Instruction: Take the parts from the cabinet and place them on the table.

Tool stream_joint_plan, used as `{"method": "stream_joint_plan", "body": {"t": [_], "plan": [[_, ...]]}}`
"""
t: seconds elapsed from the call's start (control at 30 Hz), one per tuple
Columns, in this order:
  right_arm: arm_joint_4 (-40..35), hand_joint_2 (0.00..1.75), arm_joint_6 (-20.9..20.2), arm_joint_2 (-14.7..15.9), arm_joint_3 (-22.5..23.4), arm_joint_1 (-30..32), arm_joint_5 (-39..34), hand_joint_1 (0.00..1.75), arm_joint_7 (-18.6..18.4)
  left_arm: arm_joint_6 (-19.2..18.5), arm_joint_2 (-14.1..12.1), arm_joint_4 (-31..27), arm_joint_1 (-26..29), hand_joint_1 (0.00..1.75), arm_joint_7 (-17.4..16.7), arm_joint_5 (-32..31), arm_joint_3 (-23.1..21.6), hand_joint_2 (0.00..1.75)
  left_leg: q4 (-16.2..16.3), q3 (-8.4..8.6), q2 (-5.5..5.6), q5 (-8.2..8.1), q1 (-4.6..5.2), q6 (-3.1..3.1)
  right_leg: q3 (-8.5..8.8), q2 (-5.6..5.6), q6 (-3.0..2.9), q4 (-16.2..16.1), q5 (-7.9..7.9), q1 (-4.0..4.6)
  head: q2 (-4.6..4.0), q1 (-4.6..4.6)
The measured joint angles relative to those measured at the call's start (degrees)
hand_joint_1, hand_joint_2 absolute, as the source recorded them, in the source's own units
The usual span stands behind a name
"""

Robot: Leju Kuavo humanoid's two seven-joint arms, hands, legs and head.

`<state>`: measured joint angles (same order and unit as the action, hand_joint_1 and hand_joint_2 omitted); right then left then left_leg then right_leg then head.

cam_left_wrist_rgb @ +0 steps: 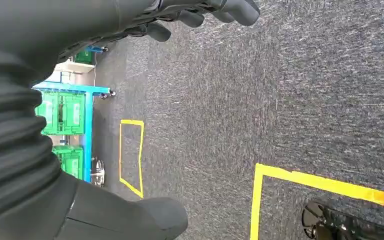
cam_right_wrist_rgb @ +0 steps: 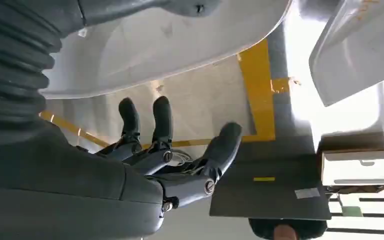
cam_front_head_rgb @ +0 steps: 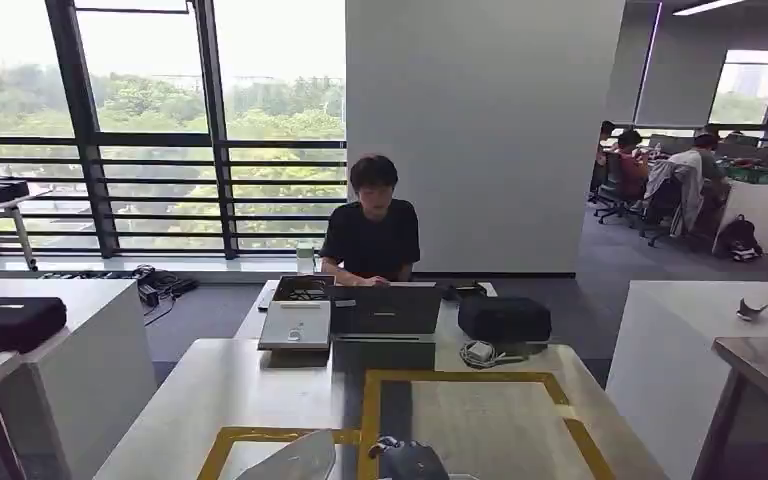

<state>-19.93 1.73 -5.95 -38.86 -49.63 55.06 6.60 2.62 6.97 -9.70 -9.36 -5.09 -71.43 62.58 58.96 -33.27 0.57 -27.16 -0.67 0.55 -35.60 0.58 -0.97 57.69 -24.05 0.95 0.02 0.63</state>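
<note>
A pale grey curved part (cam_front_head_rgb: 295, 460) is lying on the counter (cam_front_head_rgb: 210, 385) at its near edge, inside a yellow-taped frame (cam_front_head_rgb: 465, 378). A dark laptop (cam_front_head_rgb: 385, 312), a white box (cam_front_head_rgb: 295, 325) and a black case (cam_front_head_rgb: 504, 318) are sitting farther back, and a person (cam_front_head_rgb: 372, 225) is seated behind them. The right hand (cam_right_wrist_rgb: 170, 165) is hovering over the counter, its thumb and fingers (cam_right_wrist_rgb: 162, 120) around a second pale grey curved part. The left hand (cam_left_wrist_rgb: 200, 15) is hanging above the carpeted floor (cam_left_wrist_rgb: 260, 100), its fingers (cam_left_wrist_rgb: 240, 9) loosely extended and empty.
</note>
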Motion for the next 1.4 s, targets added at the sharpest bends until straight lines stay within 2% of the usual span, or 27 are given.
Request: {"method": "stream_joint_plan", "body": {"t": [0.03,0.23,0.37,0.43,0.53,0.57,0.6,0.63,0.67,0.7,0.77,0.8,0.83,0.87,0.93,0.97,1.0,1.07,1.1,1.13,1.17,1.2,1.27,1.3,1.33,1.37,1.4], "plan": [[0.1,0.00,0.2,0.0,0.0,0.0,0.0,0.00,0.1,-0.5,0.0,0.0,0.0,0.00,0.0,0.0,0.0,0.00,0.0,0.02,0.00,0.00,-0.03,0.00,0.00,0.00,0.00,0.0,0.00,0.02,0.00,0.00],[0.2,0.00,1.6,0.0,0.0,-0.1,-0.7,0.00,0.8,-0.8,0.0,0.0,0.0,0.00,0.3,0.0,0.0,0.00,-0.1,0.06,-0.03,0.03,-0.11,0.06,-0.03,0.00,-0.01,0.0,-0.01,0.09,0.00,0.00],[-0.7,0.00,6.2,0.1,0.5,-0.6,-3.3,0.00,3.3,-0.3,0.0,0.0,0.2,0.00,-0.4,0.5,0.0,0.00,-0.2,0.08,-0.05,0.07,-0.11,0.12,-0.05,0.00,-0.02,0.0,-0.01,0.09,0.02,0.00],[-3.5,0.00,9.4,0.5,1.6,-1.2,-5.6,0.00,5.4,0.3,0.0,0.0,0.6,0.00,-0.7,1.3,0.2,0.00,-0.2,0.08,-0.05,0.09,-0.12,0.14,-0.07,0.02,-0.02,0.1,-0.01,0.09,0.00,0.00],[-8.4,0.00,9.5,1.4,3.0,-2.1,-6.9,0.00,5.5,0.7,0.0,0.0,1.3,0.00,-0.6,1.5,0.4,0.00,-0.2,0.09,-0.06,0.08,-0.11,0.15,-0.08,0.08,-0.04,0.1,-0.02,0.09,0.00,-0.02],[-10.6,0.00,10.6,1.6,3.4,-1.9,-8.0,0.00,6.6,1.1,-0.2,0.0,1.5,0.00,-0.9,1.8,0.6,0.00,0.0,0.12,-0.08,0.22,0.22,-0.40,0.08,0.05,0.60,-0.3,0.51,-0.12,0.00,-0.02],[-13.5,0.00,11.8,1.9,3.8,-1.4,-9.1,0.00,7.4,1.4,-0.2,0.0,1.7,0.00,-1.0,2.0,0.8,0.00,-0.6,0.31,-0.15,0.66,0.16,-0.69,0.19,0.13,0.83,-0.6,0.67,-0.04,0.00,-0.04],[-18.0,0.00,13.0,2.7,4.5,-0.6,-9.9,0.00,7.5,1.6,0.0,0.0,1.9,0.00,-1.0,2.2,1.1,0.00,-1.6,0.73,-0.52,1.40,-0.64,-0.88,0.01,0.14,0.96,-0.1,-0.04,-0.07,0.00,-0.09],[-22.1,0.00,13.7,3.3,5.0,0.1,-10.4,0.00,7.4,1.8,0.0,0.0,2.0,0.00,-1.0,2.5,1.4,0.00,-2.0,0.77,-0.54,1.61,-0.59,-1.07,-0.59,0.07,1.27,1.5,-1.70,0.02,0.00,0.02],[-26.6,0.00,14.0,3.9,5.6,0.9,-10.8,0.00,7.1,1.9,0.0,0.0,2.3,0.00,-0.8,2.6,1.6,0.00,-2.0,0.70,-0.64,1.72,-0.65,-1.24,-2.01,0.08,1.57,5.1,-4.10,-0.21,0.00,0.02],[-34.2,0.00,13.9,5.1,6.5,3.5,-11.0,0.00,6.0,2.2,0.0,0.0,2.8,0.00,-0.7,2.7,1.9,0.00,-1.9,0.52,-0.77,1.71,-0.77,-1.20,-5.99,0.05,2.23,15.0,-8.67,-0.96,0.00,0.07],[-37.5,0.00,13.8,5.6,6.8,4.7,-11.0,0.00,5.7,2.2,0.0,0.0,3.0,0.00,-0.6,2.7,2.0,0.00,-1.7,0.32,-0.81,1.74,-0.91,-1.08,-7.03,-0.01,2.58,17.7,-9.34,-1.37,0.00,0.04],[-39.9,0.00,14.1,6.1,7.3,5.7,-11.0,0.00,5.8,2.2,0.0,0.0,3.0,0.00,-0.5,2.8,2.1,0.00,-1.5,0.08,-0.81,1.76,-1.08,-0.87,-6.62,-0.13,2.85,17.3,-8.74,-1.77,0.00,0.06],[-41.8,0.00,14.6,6.3,7.7,6.7,-11.0,0.00,6.1,2.2,0.0,0.0,3.1,0.00,-0.4,2.8,2.1,0.00,-1.2,-0.20,-0.81,1.81,-1.28,-0.54,-5.00,-0.24,3.17,14.4,-7.20,-2.14,0.00,0.07],[-46.5,0.00,16.2,6.7,8.5,8.1,-10.5,0.00,6.7,2.2,0.2,0.0,3.0,0.00,-0.2,2.9,2.4,0.00,-0.2,-0.98,-0.81,1.65,-1.82,0.43,1.31,-0.62,3.93,3.5,-3.26,-2.97,0.00,0.07],[-48.9,0.00,16.8,7.0,8.8,9.1,-9.6,0.00,6.7,2.2,0.1,-0.1,3.0,0.00,-0.2,2.9,2.5,0.00,0.3,-1.32,-0.82,1.57,-1.76,1.10,1.93,-0.68,4.12,1.8,-4.03,-2.87,0.00,0.09],[-51.2,0.00,17.4,7.1,9.0,10.1,-8.4,0.00,6.2,2.1,-0.1,-0.1,3.0,0.00,-0.1,2.9,2.6,0.00,0.7,-1.40,-0.62,1.41,-1.51,1.78,1.68,-0.23,3.37,1.3,-3.21,-2.60,0.00,0.09],[-55.2,0.00,18.8,8.0,9.7,12.1,-6.3,0.00,5.2,2.0,0.0,-0.1,3.0,0.00,0.3,2.9,2.8,0.00,-0.1,-1.27,-0.57,2.00,-1.61,2.70,1.32,-0.22,2.17,2.1,-3.10,-2.27,0.00,0.03],[-56.7,0.00,19.4,8.3,10.2,13.0,-5.9,0.00,4.8,1.9,0.0,-0.1,3.1,0.00,0.4,2.9,2.9,0.00,-0.3,-1.23,-0.56,2.33,-1.72,3.20,1.19,-0.24,1.63,2.0,-2.79,-2.31,0.00,-0.11],[-59.3,0.00,20.4,8.8,11.1,13.9,-5.9,0.00,4.6,1.9,0.0,0.0,3.2,0.00,0.6,2.9,3.0,0.00,-0.1,-1.61,-0.63,2.15,-1.90,3.57,0.97,-0.36,0.76,1.7,-2.19,-2.57,0.00,-0.15],[-61.4,0.00,20.8,9.2,11.8,14.8,-6.0,0.00,4.5,1.8,0.0,0.0,3.2,0.00,0.6,2.8,3.0,0.00,1.2,-2.22,-0.68,0.31,-1.87,3.44,0.72,-0.43,0.27,1.7,-1.86,-2.54,0.00,-0.20],[-63.4,0.00,21.0,9.8,12.5,15.8,-6.2,0.00,4.3,1.7,-0.1,0.0,3.3,0.00,0.5,2.6,3.0,0.00,4.2,-3.30,-0.67,-2.51,-1.76,3.33,0.37,-0.48,-0.09,1.6,-1.56,-2.47,0.00,-0.28],[-66.7,0.00,21.0,11.1,14.2,17.6,-6.6,0.00,4.2,1.6,-0.2,0.0,3.3,0.00,0.5,2.4,3.0,0.00,13.5,-6.41,-0.64,-7.96,-1.43,3.25,-0.70,-0.58,-0.47,1.7,-0.80,-2.09,0.00,-0.33],[-67.9,0.00,21.0,11.6,14.9,18.4,-6.7,0.00,4.2,1.6,-0.2,0.0,3.4,0.00,0.5,2.3,3.0,0.00,17.1,-7.26,-0.63,-9.62,-1.27,3.08,-1.44,-0.55,-0.60,1.7,-0.27,-1.84,0.00,-0.33],[-68.7,0.00,21.0,11.9,15.2,19.0,-6.7,0.00,4.2,1.6,-0.2,0.0,3.4,0.00,0.4,2.3,3.0,0.00,17.5,-6.69,-0.63,-9.71,-1.09,2.85,-2.10,-0.46,-0.63,1.7,0.25,-1.65,0.00,-0.33],[-69.7,0.00,21.0,12.4,15.7,19.5,-6.7,0.00,4.2,1.7,-0.2,0.0,3.4,0.00,0.2,2.0,3.0,0.00,15.4,-4.73,-0.63,-8.76,-0.87,2.46,-2.66,-0.38,-0.59,1.7,0.74,-1.49,0.00,-0.33],[-70.4,0.00,21.4,12.9,16.2,20.0,-6.5,0.00,4.2,1.6,-0.2,0.0,3.3,0.00,0.1,1.9,3.0,0.00,11.0,-1.65,-0.62,-7.29,-0.64,1.91,-3.18,-0.30,-0.51,1.7,1.22,-1.36,0.00,-0.35]]}}
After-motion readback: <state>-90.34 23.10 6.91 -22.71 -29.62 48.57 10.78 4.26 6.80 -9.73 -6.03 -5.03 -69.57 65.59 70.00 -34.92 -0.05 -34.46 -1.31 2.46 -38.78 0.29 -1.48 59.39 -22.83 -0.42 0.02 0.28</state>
